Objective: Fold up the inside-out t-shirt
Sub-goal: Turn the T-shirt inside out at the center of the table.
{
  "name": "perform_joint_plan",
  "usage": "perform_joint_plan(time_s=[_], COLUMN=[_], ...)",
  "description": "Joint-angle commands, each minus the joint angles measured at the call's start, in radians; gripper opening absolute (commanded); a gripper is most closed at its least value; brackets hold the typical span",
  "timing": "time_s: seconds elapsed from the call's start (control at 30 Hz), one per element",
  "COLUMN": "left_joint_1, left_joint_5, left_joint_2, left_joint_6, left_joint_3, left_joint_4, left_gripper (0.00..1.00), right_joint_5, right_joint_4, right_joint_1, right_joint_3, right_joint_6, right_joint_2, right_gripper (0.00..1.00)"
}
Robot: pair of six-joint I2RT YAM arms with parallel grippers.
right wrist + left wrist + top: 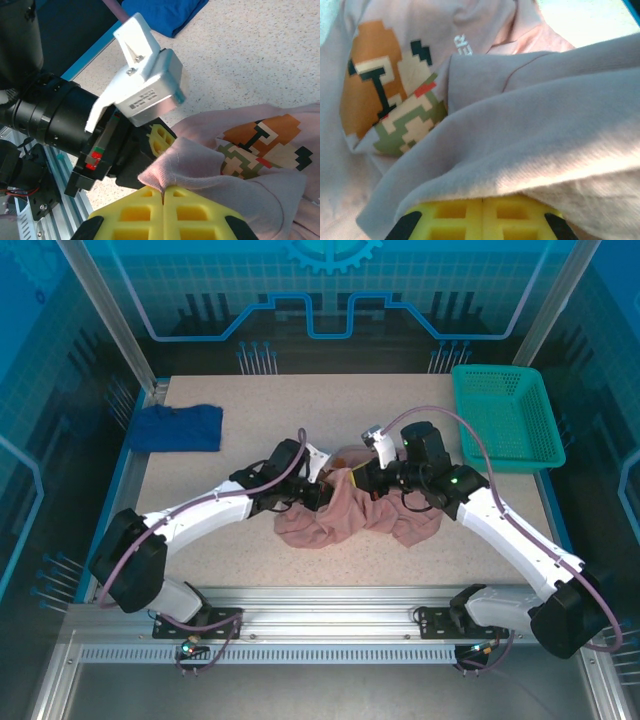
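Speckled beige tabletop (pixel 250 400) w/ dusty-pink soft fabric t-shirt (pixel 350 515) bunched at centre btwn both arms, pixel print showing. Green plastic mesh basket (pixel 505 415) far right corner; dark blue cloth (pixel 180 427) far left. Both closed on shirt folds: left gripper (pixel 482 202), right gripper (pixel 162 192), just beside each other.

On the table (pixel 330 420), t-shirt (pixel 340 520) at centre, cloth (pixel 180 427) at far-left corner, basket (pixel 505 420) at far-right corner
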State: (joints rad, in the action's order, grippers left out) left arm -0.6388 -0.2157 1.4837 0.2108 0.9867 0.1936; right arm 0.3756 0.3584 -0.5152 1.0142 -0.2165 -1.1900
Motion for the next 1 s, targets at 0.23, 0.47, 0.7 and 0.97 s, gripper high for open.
perform_joint_plan(time_s=[0.23, 0.47, 0.7, 0.97], left_joint_1=[0.088, 0.093, 0.094, 0.164], left_joint_5=[-0.147, -0.131, -0.181, -0.276], left_joint_2=[-0.208, -0.278, -0.267, -0.359], left_joint_6=[0.134, 0.146, 0.177, 0.325], left_joint_3=[-0.103, -0.139, -0.152, -0.218], left_joint_4=[-0.139, -0.117, -0.138, -0.263], left_gripper=[0.0, 0.0, 0.0, 0.0], right_joint_5=[-0.032, -0.018, 0.027, -0.136], right_joint_4=[0.027, 0.02, -0.004, 0.071], right_joint_1=[0.066, 0.069, 0.065, 0.01], right_joint_3=[-0.019, -0.02, -0.012, 0.05], right_joint_6=[0.041, 0.038, 0.011, 0.012], right_joint_2=[0.064, 0.054, 0.042, -0.007], right_gripper=[0.0, 0.0, 0.0, 0.0])
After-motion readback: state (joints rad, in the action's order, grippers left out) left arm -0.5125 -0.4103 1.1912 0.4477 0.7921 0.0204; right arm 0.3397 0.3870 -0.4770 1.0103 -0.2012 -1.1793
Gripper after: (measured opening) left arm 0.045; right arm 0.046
